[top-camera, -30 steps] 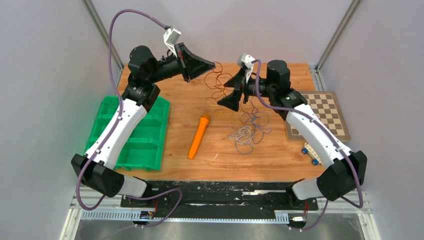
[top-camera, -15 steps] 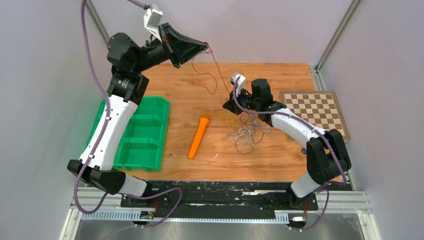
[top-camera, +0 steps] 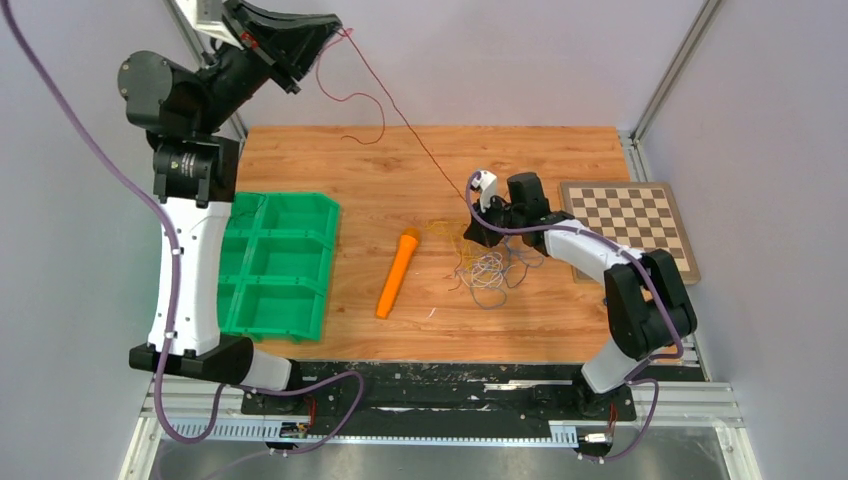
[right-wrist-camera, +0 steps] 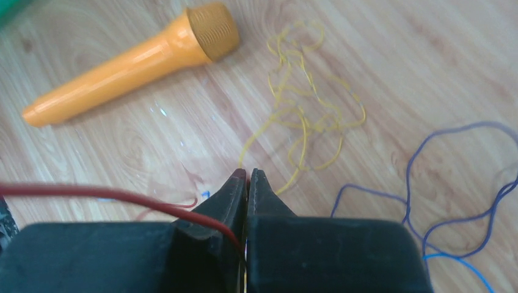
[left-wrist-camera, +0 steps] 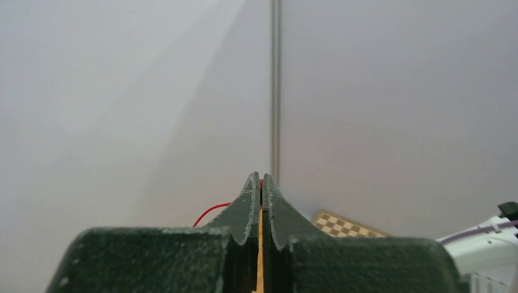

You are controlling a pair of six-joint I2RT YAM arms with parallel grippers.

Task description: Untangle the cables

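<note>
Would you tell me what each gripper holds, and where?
Both clamp one red wire: the left gripper high up, the right gripper lower along it.

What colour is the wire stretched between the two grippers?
The wire is red, clearest in the right wrist view.

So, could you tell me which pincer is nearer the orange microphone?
Right. The right pincer sits low beside the microphone; the left pincer is high up, far back-left. Both clamp the red cable.

Orange microphone (top-camera: 397,272), green tray (top-camera: 290,258), chessboard (top-camera: 640,225)
</note>
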